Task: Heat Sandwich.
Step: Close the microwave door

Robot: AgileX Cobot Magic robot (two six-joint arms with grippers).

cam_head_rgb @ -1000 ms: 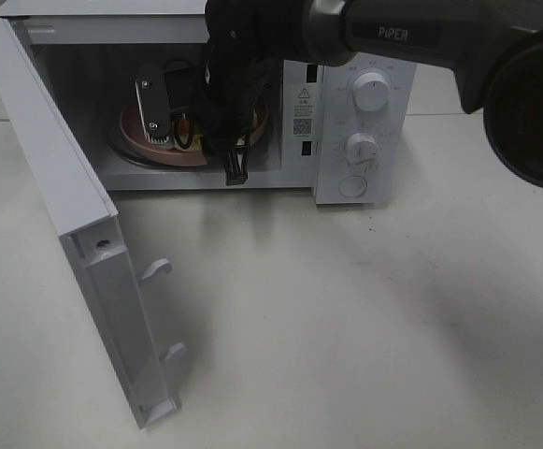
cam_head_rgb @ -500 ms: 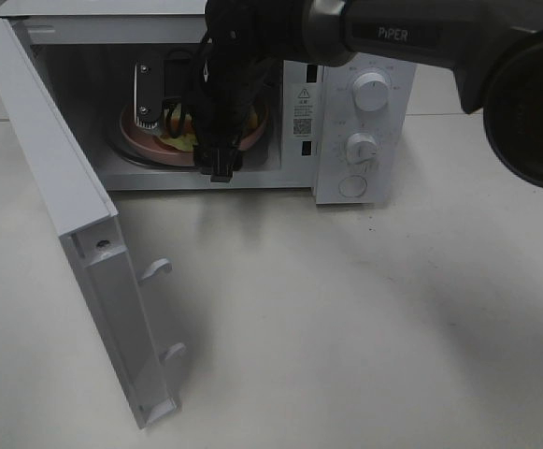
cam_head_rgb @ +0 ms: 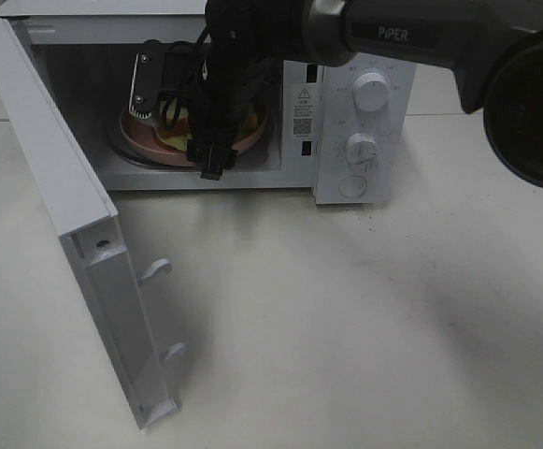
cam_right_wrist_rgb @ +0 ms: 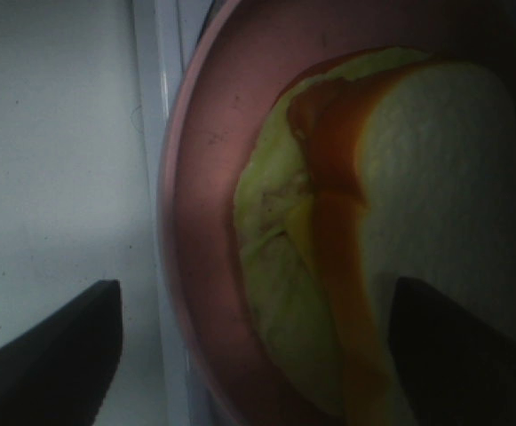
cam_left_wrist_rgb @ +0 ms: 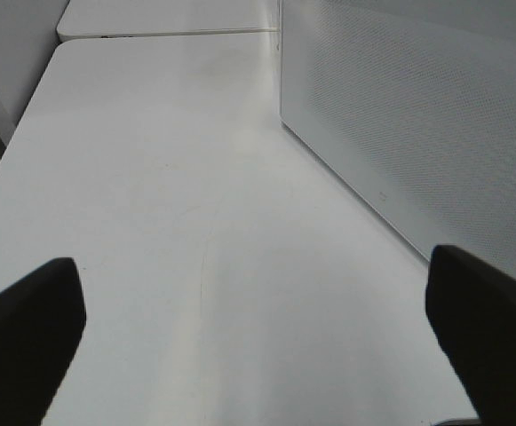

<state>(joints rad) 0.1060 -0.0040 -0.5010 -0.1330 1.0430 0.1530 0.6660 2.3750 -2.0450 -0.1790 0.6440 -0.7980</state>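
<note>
White plastic door (cam_head_rgb: 47, 150) of the microwave (cam_head_rgb: 355, 112) is standing swung wide at the far left, leaving the cavity clear for an arm to get in and out.

Left pincer (cam_left_wrist_rgb: 258, 346) is hanging low over the bare counter (cam_left_wrist_rgb: 151, 177), just beside the door's perforated panel. Its two dark fingers are spread wide and are gripping nothing. Judged purpose: it is waiting near the door, well placed to close it.

Inside the cavity, the pink plate (cam_head_rgb: 135, 136) is sitting on the floor of the oven, and the sandwich (cam_head_rgb: 179, 138) is lying on it, which is where heating requires it. The right arm (cam_head_rgb: 392, 37) is reaching in from above and is covering most of the plate in the high view.

Right pincer (cam_right_wrist_rgb: 258, 355) is hovering above the plate, fingers wide apart and holding nothing; the sandwich is lying free beneath it.

Orientation, from the right wrist view: the sandwich is lying flat with its pale bread face up. Its orange and green layers are showing along one edge, and that edge appears to be facing the cavity mouth. Its long axis is running roughly crosswise to the line joining the two fingers. The high view is not confirming this.

At the far right, the two control knobs (cam_head_rgb: 366, 122) are standing untouched.
</note>
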